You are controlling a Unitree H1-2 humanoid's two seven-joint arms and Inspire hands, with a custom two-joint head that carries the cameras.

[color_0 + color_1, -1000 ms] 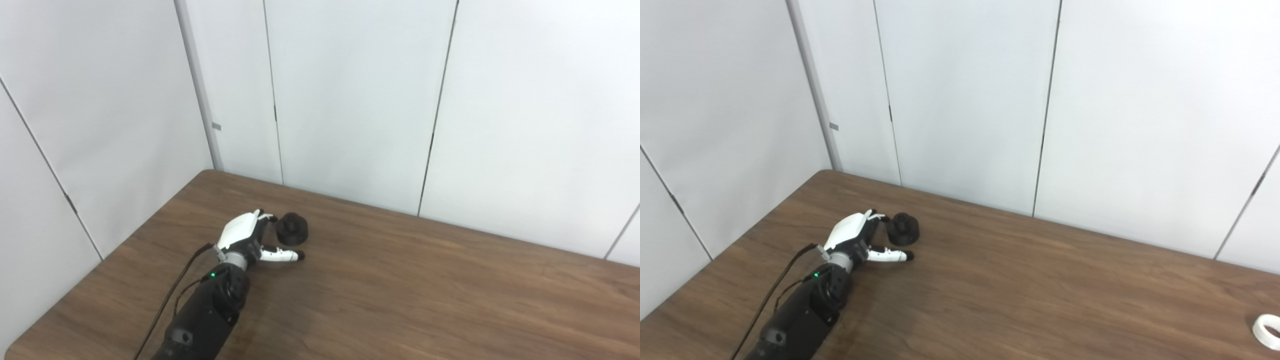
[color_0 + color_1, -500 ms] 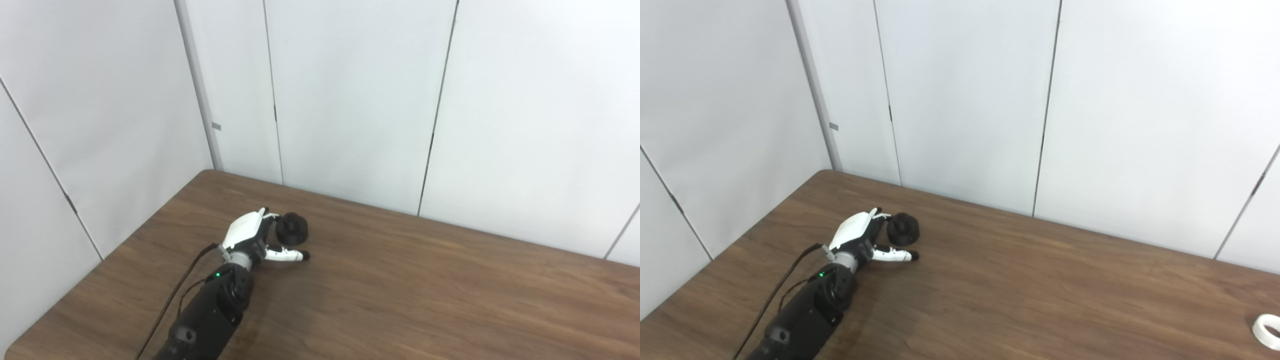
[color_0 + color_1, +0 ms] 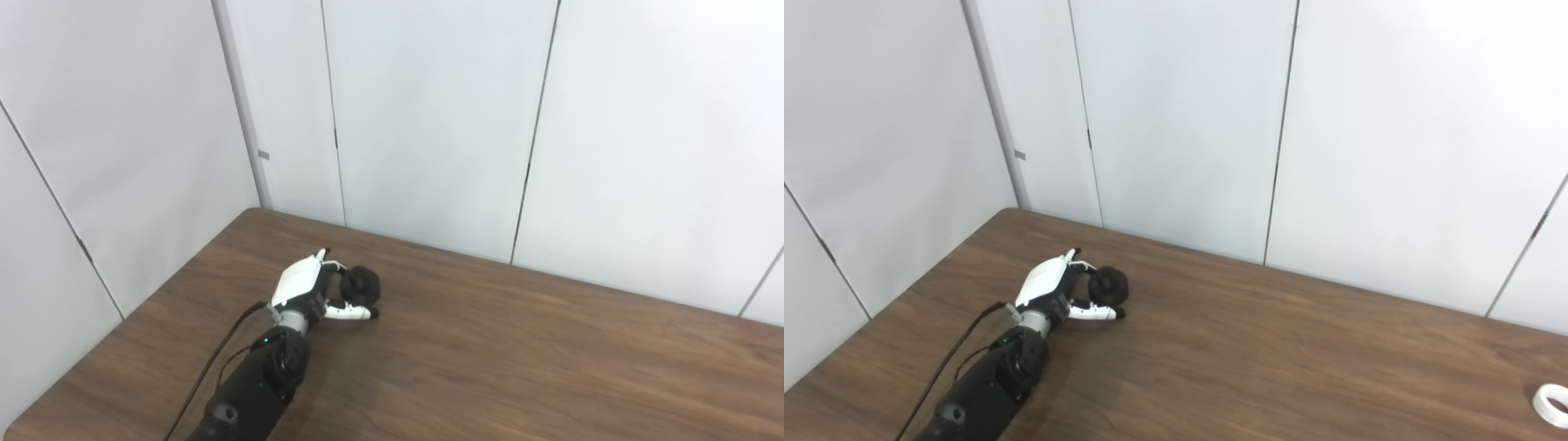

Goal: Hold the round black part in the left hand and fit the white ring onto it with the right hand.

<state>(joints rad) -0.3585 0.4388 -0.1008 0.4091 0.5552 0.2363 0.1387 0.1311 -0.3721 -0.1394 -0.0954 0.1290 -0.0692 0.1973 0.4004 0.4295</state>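
Left hand (image 3: 304, 288) fingers (image 3: 339, 267) curl around the round black part (image 3: 360, 286), grip unconfirmed; white ring (image 3: 1549, 404) well apart

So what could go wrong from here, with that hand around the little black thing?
The left hand is only closing on the round black part, which looks tipped against its fingers, so it might roll or slip out. The white ring lies far away on the table top, where a clumsy reach could knock it aside. The right hand is out of view.

one round black part (image 3: 360, 286); one white ring (image 3: 1549, 405); one hand (image 3: 301, 288) — one table (image 3: 520, 355)
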